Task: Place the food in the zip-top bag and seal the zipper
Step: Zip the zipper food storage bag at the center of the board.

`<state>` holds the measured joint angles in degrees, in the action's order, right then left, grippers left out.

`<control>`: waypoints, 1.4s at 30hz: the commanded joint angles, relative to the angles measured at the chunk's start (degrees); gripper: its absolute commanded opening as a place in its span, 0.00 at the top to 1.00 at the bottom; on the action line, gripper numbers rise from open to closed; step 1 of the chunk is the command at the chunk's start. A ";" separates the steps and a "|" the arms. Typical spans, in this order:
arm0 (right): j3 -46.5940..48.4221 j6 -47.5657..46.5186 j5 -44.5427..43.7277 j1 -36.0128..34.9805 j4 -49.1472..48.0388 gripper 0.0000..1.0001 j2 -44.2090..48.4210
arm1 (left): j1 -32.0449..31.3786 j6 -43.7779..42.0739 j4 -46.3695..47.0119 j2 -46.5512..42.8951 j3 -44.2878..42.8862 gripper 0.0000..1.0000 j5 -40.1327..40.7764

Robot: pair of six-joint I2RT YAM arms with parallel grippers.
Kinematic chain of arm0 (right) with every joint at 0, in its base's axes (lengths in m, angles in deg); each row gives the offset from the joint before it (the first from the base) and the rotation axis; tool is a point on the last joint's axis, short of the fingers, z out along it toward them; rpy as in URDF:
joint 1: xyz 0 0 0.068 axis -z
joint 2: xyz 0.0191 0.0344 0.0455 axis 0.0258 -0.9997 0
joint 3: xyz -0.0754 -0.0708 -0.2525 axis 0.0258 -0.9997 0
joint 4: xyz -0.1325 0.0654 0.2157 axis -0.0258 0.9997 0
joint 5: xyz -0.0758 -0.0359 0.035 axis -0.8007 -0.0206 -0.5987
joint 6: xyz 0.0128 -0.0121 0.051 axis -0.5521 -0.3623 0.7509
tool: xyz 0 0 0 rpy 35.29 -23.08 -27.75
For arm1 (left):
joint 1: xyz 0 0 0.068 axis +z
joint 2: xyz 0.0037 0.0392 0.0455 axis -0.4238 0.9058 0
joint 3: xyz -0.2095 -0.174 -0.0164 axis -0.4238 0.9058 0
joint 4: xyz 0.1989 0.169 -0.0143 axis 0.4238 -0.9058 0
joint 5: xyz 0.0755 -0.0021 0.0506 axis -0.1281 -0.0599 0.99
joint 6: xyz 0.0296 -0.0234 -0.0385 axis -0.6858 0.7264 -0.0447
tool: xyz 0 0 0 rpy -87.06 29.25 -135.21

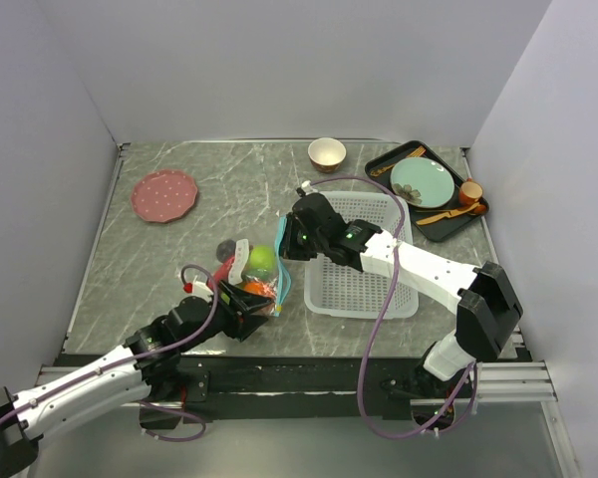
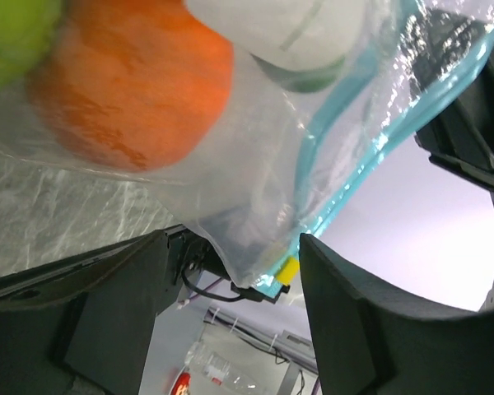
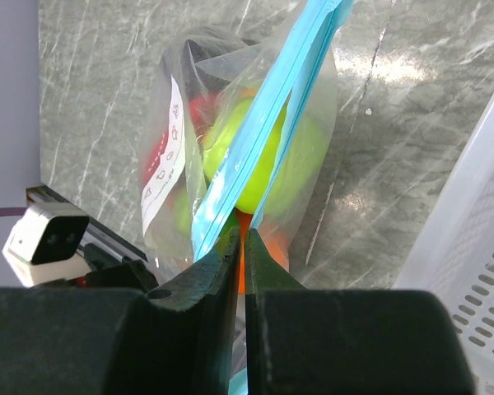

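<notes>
- Right gripper (image 3: 240, 240) pinches the zipper (image 3: 262, 119), whose strip runs straight away from its jaws.
- Left gripper (image 2: 235, 255) stands spread around the bag (image 2: 255, 177) corner.

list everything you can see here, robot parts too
clear plastic zip-top bag: one, clear, table centre, left of the basket
teal-blue zipper strip: one, teal, along the bag's mouth
small toy fruits: several, with green, orange and red showing, inside the bag
white perforated plastic basket: one, white, right of the bag
round pink plate: one, pink, far left
small cream bowl: one, cream, far edge
black rectangular tray: one, black, far right
pale teal plate: one, teal, on the tray
orange cup: one, orange, on the tray
wooden utensils: at least two, brown, on the tray
left fingers: two, black, open around the bag's corner
right fingers: two, black, shut on the zipper strip
</notes>
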<state>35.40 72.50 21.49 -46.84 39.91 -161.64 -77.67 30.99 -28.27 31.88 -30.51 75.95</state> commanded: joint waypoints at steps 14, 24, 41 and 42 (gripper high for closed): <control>0.62 0.16 0.72 0.42 -0.91 0.87 1.02 | -0.31 3.59 5.16 1.13 -0.26 0.53 6.93; 0.36 0.16 0.46 0.50 -0.83 0.87 1.01 | -0.22 3.77 0.15 -1.95 -0.79 0.58 8.34; -0.69 0.07 0.72 0.42 -1.00 0.86 1.01 | -0.22 5.00 -2.31 -4.32 -0.44 0.86 9.57; -0.87 0.07 0.55 0.50 -1.00 0.86 1.19 | -0.22 5.00 -2.23 -4.15 -0.44 0.87 9.57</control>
<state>35.29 72.48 22.54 -46.75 39.89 -161.64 -77.78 34.88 -30.39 28.02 -29.26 83.99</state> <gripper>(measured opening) 0.136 0.151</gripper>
